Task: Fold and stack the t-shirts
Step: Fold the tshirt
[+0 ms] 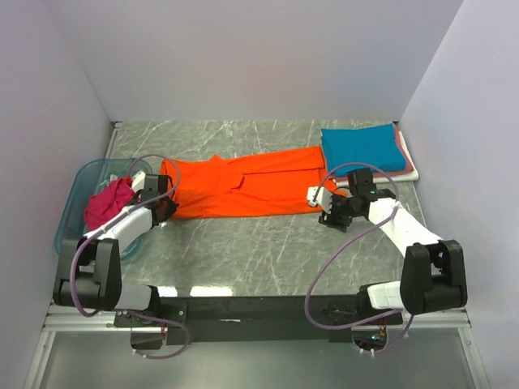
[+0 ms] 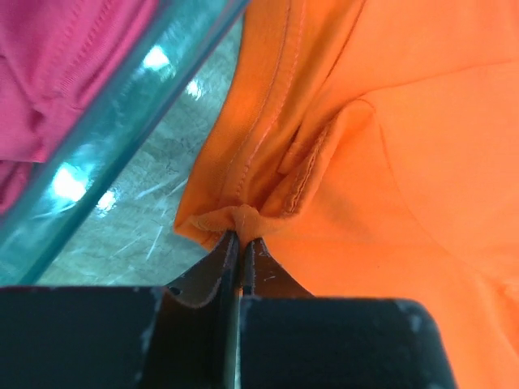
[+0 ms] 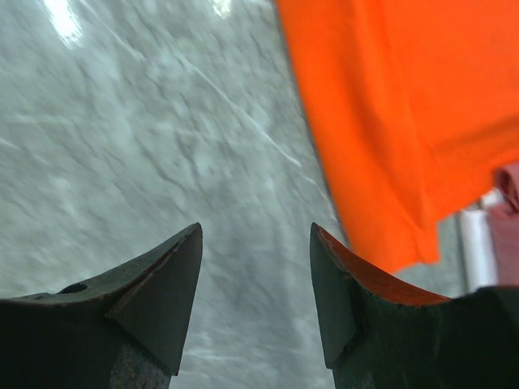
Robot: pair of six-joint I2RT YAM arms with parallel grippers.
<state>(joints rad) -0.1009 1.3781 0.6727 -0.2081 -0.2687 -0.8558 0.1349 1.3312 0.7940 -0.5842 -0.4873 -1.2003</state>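
Translucent blue tub (image 1: 66,212), grey table (image 1: 259,251), seemingly marble

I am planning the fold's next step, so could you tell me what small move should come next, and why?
Probably slide the right gripper across onto the near corner of the orange shirt and close it. Its jaws stand open over bare table beside that hem, while the left gripper is shut on the shirt's other end.

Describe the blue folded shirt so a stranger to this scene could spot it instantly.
On the grey marble table, look to the far right corner, where folded shirts are stacked. The teal blue t-shirt is the top one, above pink and white edges, unlike the long orange t-shirt nearby.
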